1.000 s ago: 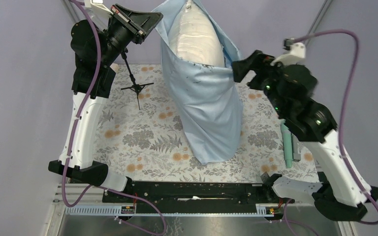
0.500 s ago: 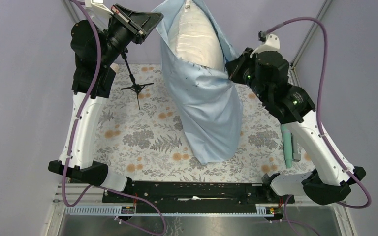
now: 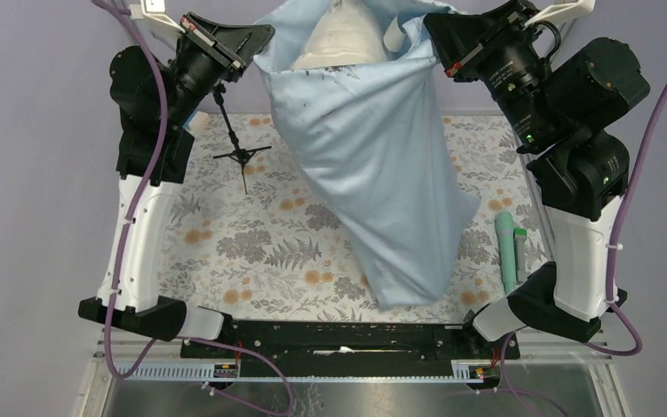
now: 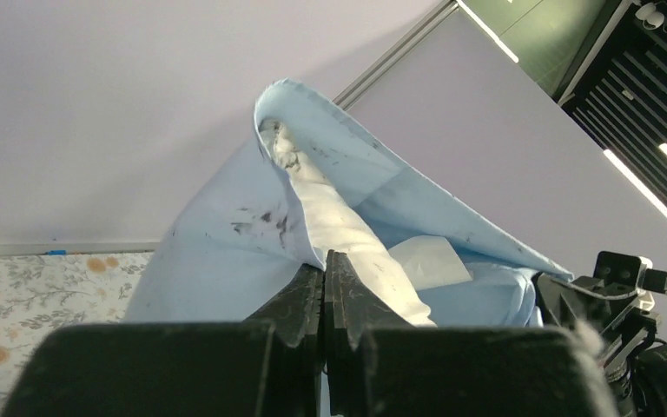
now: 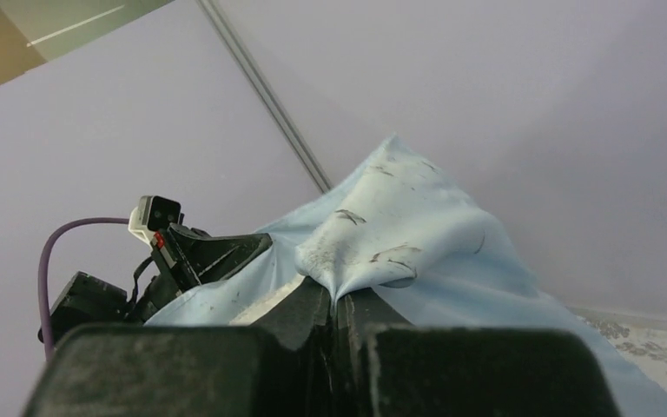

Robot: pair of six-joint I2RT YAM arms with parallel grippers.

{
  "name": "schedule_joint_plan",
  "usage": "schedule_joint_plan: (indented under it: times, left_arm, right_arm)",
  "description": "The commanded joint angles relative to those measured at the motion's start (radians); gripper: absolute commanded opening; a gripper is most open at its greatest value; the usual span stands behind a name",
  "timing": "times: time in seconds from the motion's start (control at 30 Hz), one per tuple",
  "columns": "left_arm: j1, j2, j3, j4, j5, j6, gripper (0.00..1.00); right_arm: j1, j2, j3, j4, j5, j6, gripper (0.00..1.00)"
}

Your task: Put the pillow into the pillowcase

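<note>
The light-blue pillowcase (image 3: 382, 165) hangs upright above the table, held up by its open top edge between both arms. The cream pillow (image 3: 334, 43) sits inside it, only its top showing at the mouth; the left wrist view shows the pillow (image 4: 347, 234) standing in the pillowcase (image 4: 226, 252). My left gripper (image 3: 265, 36) is shut on the pillowcase's left rim, also seen as left gripper (image 4: 323, 261). My right gripper (image 3: 430, 26) is shut on the right rim, with the pillowcase (image 5: 417, 226) bunched above the right gripper (image 5: 337, 300).
A grey floral tablecloth (image 3: 243, 234) covers the table. A small black tripod (image 3: 239, 156) stands at the back left. A green cylindrical tool (image 3: 507, 252) lies at the right edge by the right arm. The pillowcase's bottom rests near the front middle.
My right gripper closed on the pillowcase's right rim, then rose and swung up and back. The pillowcase mouth spread wider and its bottom shifted right.
</note>
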Motion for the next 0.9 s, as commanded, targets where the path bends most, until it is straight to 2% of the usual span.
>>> schedule_joint_plan:
  times: [0.0, 0.13, 0.23, 0.3, 0.4, 0.5, 0.7, 0.87]
  left_arm:
    - [0.008, -0.048, -0.078, 0.05, -0.022, 0.054, 0.0]
    - [-0.031, -0.069, -0.256, 0.114, 0.056, 0.024, 0.0]
    - [0.033, -0.142, -0.286, 0.09, 0.007, 0.071, 0.0]
    - [0.063, -0.157, -0.247, 0.024, -0.003, 0.113, 0.0]
    - [0.066, -0.163, -0.296, -0.035, 0.054, 0.142, 0.0]
    - [0.066, -0.244, -0.531, 0.013, 0.054, 0.121, 0.0]
    - [0.023, -0.397, -0.999, 0.061, -0.004, 0.095, 0.0]
    - [-0.027, -0.485, -1.287, 0.096, -0.124, 0.032, 0.0]
  right_arm:
    - [-0.001, -0.027, -0.004, 0.341, -0.089, -0.002, 0.0]
    - [-0.002, -0.014, -0.017, 0.424, -0.064, -0.023, 0.0]
    - [-0.001, 0.075, 0.067, 0.316, -0.077, -0.046, 0.0]
    - [-0.002, 0.126, 0.107, 0.223, -0.082, -0.062, 0.0]
    - [-0.001, 0.142, 0.039, 0.225, -0.123, -0.062, 0.0]
    - [-0.002, 0.185, -0.018, 0.223, -0.22, -0.022, 0.0]
    - [0.01, 0.401, 0.077, 0.096, -0.425, 0.061, 0.0]
    - [0.106, 0.536, 0.125, 0.053, -0.439, 0.029, 0.0]
